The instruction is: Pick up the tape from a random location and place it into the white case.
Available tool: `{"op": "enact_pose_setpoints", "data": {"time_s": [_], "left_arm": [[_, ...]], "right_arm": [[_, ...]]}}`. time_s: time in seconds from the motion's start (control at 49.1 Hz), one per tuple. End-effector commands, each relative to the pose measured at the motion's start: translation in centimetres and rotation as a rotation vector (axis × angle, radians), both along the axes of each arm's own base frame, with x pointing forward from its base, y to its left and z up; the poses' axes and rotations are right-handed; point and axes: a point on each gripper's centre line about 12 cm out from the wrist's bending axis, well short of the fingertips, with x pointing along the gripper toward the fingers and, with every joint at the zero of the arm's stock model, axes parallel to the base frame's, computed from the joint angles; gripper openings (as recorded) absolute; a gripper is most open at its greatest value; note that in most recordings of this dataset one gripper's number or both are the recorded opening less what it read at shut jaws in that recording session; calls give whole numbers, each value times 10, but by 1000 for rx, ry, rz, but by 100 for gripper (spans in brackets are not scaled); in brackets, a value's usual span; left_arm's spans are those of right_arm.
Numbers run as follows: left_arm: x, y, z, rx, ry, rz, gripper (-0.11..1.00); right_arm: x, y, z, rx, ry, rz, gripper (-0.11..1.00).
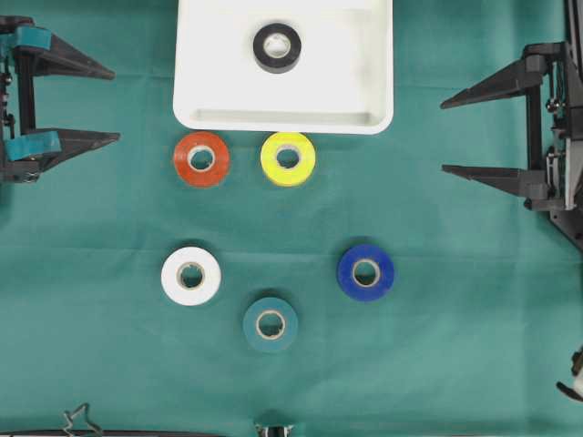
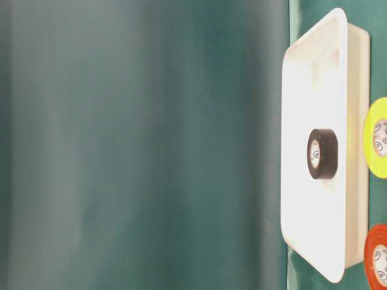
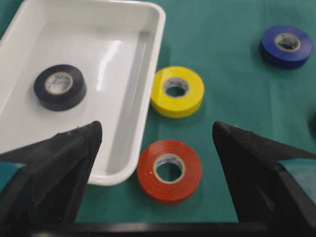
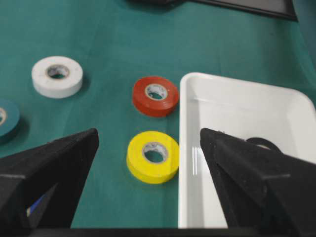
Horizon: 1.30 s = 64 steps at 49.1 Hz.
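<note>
Overhead: both jaws released, empty | black tape (image 1: 277, 47) in white case (image 1: 205, 86) | risk: orange tape (image 1: 201, 158), yellow tape (image 1: 288, 158) at case's 6 o'clock rim, jaws may clip rim

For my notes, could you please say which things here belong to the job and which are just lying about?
Job:
white case
black tape, already inside it
orange tape
yellow tape
white tape
teal tape
blue tape

Lying about:
green cloth

Even bright light; glare on white case (image 3: 116, 54) floor; table-level view blurred; wrist-view edges soft.
</note>
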Motion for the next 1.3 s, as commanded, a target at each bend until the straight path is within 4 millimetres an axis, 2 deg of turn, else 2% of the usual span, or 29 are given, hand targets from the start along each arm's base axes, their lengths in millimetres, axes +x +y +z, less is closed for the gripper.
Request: {"op": "enact_pose_setpoints", "data": {"time_s": [0.0, 0.814, 1.038, 1.283], "left_arm": [[2, 0, 6, 1, -21, -3, 96], [2, 0, 7, -1, -28, -2, 96], [2, 0, 7, -2, -28, -1, 96], [2, -1, 7, -11, -28, 2, 96]], "right_arm": [[3, 0, 10, 5, -25, -1, 93], [5, 0, 10, 9, -19, -3, 93], [5, -9, 14, 3, -26, -41, 93], [5, -10, 13, 5, -22, -44, 93]]}}
